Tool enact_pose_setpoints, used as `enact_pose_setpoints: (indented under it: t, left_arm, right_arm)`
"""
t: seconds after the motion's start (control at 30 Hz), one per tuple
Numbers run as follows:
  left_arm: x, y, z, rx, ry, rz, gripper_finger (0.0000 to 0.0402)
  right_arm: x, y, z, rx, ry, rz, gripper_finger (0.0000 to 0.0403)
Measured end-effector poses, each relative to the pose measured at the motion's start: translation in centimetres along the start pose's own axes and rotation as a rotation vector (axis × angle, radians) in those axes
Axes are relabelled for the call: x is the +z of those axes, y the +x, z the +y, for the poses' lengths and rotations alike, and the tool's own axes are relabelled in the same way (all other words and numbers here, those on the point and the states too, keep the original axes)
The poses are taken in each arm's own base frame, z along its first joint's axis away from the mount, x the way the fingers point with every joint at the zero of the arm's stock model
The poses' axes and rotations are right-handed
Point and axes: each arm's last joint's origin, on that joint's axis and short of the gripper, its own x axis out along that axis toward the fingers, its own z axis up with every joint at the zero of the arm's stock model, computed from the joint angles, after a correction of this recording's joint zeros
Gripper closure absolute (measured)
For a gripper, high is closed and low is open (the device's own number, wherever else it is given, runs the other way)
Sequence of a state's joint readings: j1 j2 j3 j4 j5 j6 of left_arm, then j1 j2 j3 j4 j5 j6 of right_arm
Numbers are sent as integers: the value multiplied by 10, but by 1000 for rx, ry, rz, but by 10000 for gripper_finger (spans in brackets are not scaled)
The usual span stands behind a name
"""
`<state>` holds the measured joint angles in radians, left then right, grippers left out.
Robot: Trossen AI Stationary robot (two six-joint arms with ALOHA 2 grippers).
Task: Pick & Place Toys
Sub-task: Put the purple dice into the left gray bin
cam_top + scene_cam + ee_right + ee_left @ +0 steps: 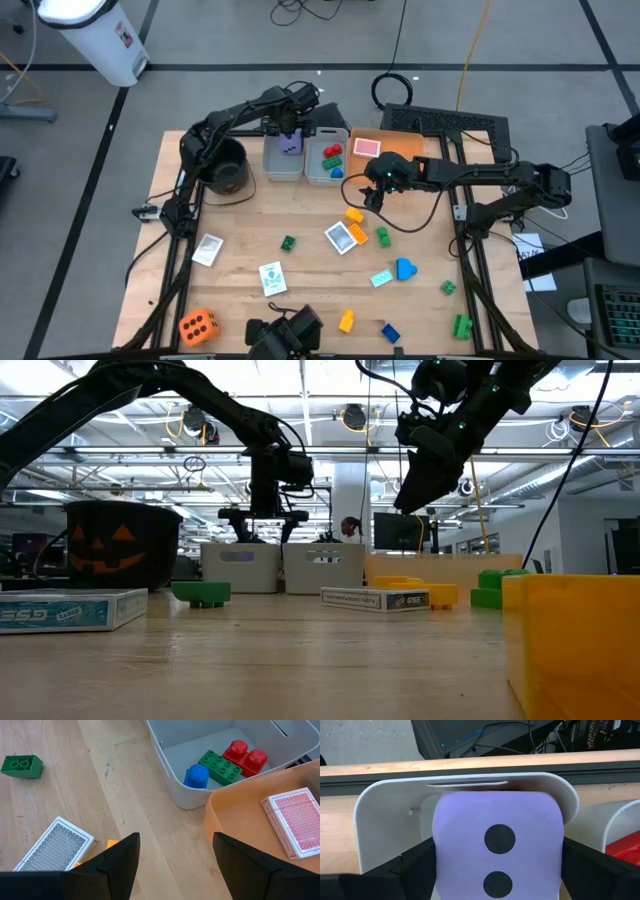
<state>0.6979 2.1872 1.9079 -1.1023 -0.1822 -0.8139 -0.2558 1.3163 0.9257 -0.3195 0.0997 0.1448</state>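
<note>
My left gripper (pixel 290 133) is at the table's far side, over the left grey bin (pixel 281 162), shut on the purple dotted die (pixel 497 835). My right gripper (pixel 372 195) is open and empty above the table's middle. Below it lie a yellow brick (pixel 353 214) and a patterned card pack (pixel 55 842). The right grey bin (pixel 180 790) holds red (pixel 245 756), green (pixel 220 766) and blue (pixel 196 775) bricks. A red card pack (pixel 295 827) lies in the orange tray (pixel 235 815). An orange die (pixel 197 325) sits at the near left. My left gripper pinches the purple die between its two fingers, one finger (pixel 415 865) on each of two opposite sides (pixel 440 855). The face with two black dots faces the wrist camera. The die sits within the bin's walls (pixel 465 780); whether it rests on the bin's floor, I cannot tell.
A black pumpkin bucket (pixel 225 165) stands at the far left. Card packs (pixel 207 249) (pixel 272 277), green bricks (pixel 288 242) (pixel 461 325), blue bricks (pixel 404 268) (pixel 390 332) and a yellow brick (pixel 346 320) lie scattered over the near half of the table.
</note>
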Motion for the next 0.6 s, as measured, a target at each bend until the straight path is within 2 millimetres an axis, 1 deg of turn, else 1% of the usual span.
enact_pose_setpoints:
  t: [0.07, 0.23, 0.3, 0.47, 0.6]
  left_arm:
    - [0, 0, 0, 0, 0, 0, 53]
    - [0, 0, 0, -1, 0, 0, 12]
    - [0, 0, 0, -1, 2, -1, 11]
    - [0, 0, 0, -5, 19, -2, 26]
    - [0, 0, -1, -21, 19, 14, 19]
  right_arm:
    - [0, 0, 0, 0, 0, 0, 161]
    - [0, 0, 0, 0, 4, 0, 161]
    - [0, 0, 0, 0, 12, 0, 161]
    - [0, 0, 0, 0, 12, 0, 161]
    - [0, 0, 0, 0, 12, 0, 161]
